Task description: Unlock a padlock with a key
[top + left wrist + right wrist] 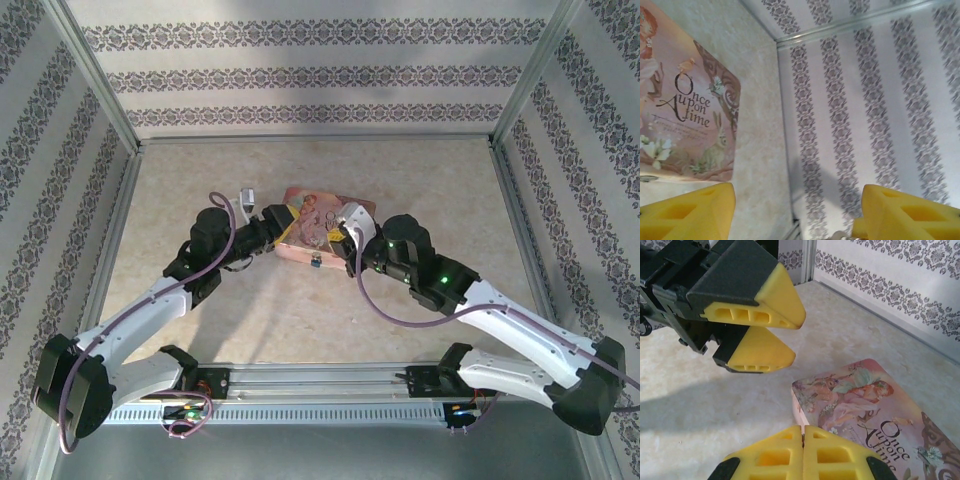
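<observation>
Presently both arms converge on the box (pixel 315 215) at mid-table (pixel 300 330), one from each side.

Left gripper (pixel 799 192): released, fingers wide apart, nothing between them, aimed past a corner of the box. It is judged to be poised to take and steady the padlock.

Right gripper (pixel 803 452): clenched, pads pressed flush, just beside a corner of the box and facing the left gripper. A key may be pinched in the seam, but nothing protrudes there, so I cannot confirm it.

Padlock (pixel 316 262): appears as a small silvery-blue item hanging at the clasp on the box's near side, between the two grippers. It is too small to read the shackle.

Assessment: lock not yet held and unlocking not begun. The lock needs securing before any key insertion.
</observation>
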`<action>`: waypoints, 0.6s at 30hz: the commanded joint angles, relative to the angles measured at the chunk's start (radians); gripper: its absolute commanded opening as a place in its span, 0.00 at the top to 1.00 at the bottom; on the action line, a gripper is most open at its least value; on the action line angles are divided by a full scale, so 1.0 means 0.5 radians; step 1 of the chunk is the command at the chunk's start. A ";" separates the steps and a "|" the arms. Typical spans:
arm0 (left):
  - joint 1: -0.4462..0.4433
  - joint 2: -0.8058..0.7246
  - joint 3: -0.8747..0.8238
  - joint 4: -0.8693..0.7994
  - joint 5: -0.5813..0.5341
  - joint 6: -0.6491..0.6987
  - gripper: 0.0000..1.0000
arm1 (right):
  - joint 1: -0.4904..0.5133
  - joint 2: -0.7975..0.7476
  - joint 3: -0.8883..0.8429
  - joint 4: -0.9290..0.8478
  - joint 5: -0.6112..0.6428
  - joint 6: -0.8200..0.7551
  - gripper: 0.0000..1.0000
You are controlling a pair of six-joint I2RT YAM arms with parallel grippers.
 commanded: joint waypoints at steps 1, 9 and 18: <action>-0.028 -0.004 -0.060 0.400 -0.107 -0.467 0.32 | 0.029 0.060 -0.014 0.200 0.008 0.021 1.00; -0.048 0.026 -0.228 0.729 -0.272 -1.085 0.30 | 0.056 0.266 0.098 0.466 -0.007 0.047 1.00; -0.112 -0.019 -0.204 0.641 -0.345 -1.151 0.30 | 0.079 0.493 0.253 0.680 -0.085 0.044 1.00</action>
